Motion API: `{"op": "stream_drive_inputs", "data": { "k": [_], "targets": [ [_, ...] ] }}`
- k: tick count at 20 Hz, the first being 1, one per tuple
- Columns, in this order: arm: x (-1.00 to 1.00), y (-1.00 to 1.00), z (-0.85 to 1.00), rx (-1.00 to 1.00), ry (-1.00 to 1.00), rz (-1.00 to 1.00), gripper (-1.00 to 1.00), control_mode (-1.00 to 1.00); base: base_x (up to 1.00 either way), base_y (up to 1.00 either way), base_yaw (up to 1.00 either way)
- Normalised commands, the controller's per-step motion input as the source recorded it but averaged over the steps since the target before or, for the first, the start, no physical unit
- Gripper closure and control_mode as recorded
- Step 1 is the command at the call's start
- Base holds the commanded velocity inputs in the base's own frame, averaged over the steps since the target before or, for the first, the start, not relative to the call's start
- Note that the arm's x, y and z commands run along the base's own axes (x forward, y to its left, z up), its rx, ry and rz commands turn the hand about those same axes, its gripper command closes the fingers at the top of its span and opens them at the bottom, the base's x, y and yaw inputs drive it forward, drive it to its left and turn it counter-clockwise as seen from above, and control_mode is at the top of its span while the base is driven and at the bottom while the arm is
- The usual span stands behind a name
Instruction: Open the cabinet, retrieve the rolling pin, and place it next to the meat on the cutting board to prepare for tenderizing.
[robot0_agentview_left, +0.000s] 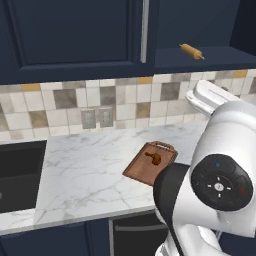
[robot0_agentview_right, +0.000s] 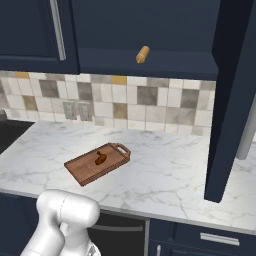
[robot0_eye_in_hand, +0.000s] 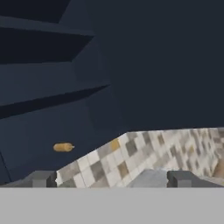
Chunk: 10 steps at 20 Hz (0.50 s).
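The cabinet (robot0_agentview_left: 75, 35) has its left door shut, with a silver bar handle (robot0_agentview_left: 145, 30). Its right door (robot0_agentview_right: 232, 100) hangs swung out, edge-on over the counter. On the bared shelf lies the rolling pin (robot0_agentview_left: 192, 51) (robot0_agentview_right: 143, 54), also small and far off at the left of the hand view (robot0_eye_in_hand: 63, 147). The cutting board (robot0_agentview_left: 142, 167) (robot0_agentview_right: 85, 170) rests on the marble counter with the meat (robot0_agentview_left: 154, 158) (robot0_agentview_right: 100, 159) on it. My gripper (robot0_eye_in_hand: 113, 179) is open and holds nothing, pointing up at the cabinet interior, well short of the pin.
A dark sink (robot0_agentview_left: 17, 175) is set into the counter at the left. Two wall outlets (robot0_agentview_left: 97, 118) sit in the tiled backsplash. The open door juts out over the counter's right part. Navy base cabinets (robot0_agentview_right: 215, 240) run under the counter.
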Motion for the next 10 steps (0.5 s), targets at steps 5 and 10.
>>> {"op": "stream_drive_inputs", "data": {
  "k": [5, 10],
  "targets": [
    [0.26, 0.36, 0.00, -0.04, -0.15, 0.08, -1.00, -1.00, 0.00, 0.00, 0.00],
    [0.43, 0.32, 0.00, -0.03, -0.05, 0.05, -1.00, -1.00, 0.00, 0.00, 0.00]
  ]
}}
